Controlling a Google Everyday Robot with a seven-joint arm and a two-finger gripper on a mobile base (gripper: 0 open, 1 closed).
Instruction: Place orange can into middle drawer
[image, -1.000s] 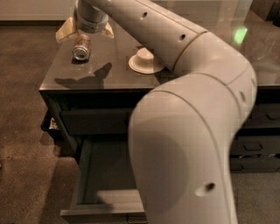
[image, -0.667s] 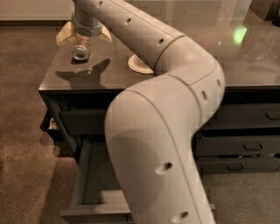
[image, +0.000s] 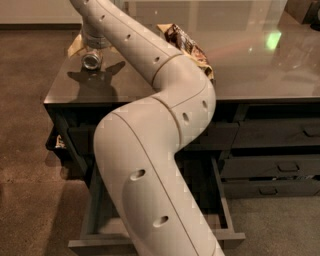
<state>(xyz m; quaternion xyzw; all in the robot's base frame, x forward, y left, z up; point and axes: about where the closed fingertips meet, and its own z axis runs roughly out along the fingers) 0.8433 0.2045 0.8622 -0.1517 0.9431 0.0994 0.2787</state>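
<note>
Since the earlier frame the arm (image: 165, 150) has been swinging its large lower link toward the centre of the view, and its elbow is now folding back over the cabinet top (image: 260, 75), covering the small white dish seen before and exposing a snack bag. The gripper (image: 93, 47) is staying at the far left corner of the cabinet top, pointing downward. The cabinet top is extending away from the gripper toward the right of the view. The middle drawer (image: 96, 210) is standing pulled out, well below the gripper and nearer the camera, with the arm passing in front of most of its interior. Closed drawer fronts (image: 280, 167) are sitting well apart from the gripper, low on the right. The brown crinkled snack bag (image: 187, 42) is lying on the top to the right of the gripper, partly behind the arm. The orange can (image: 91, 62) is resting on the cabinet top directly under the gripper, its silver end facing the camera. The gripper is spread wide, and it is not gripping the orange can.
</note>
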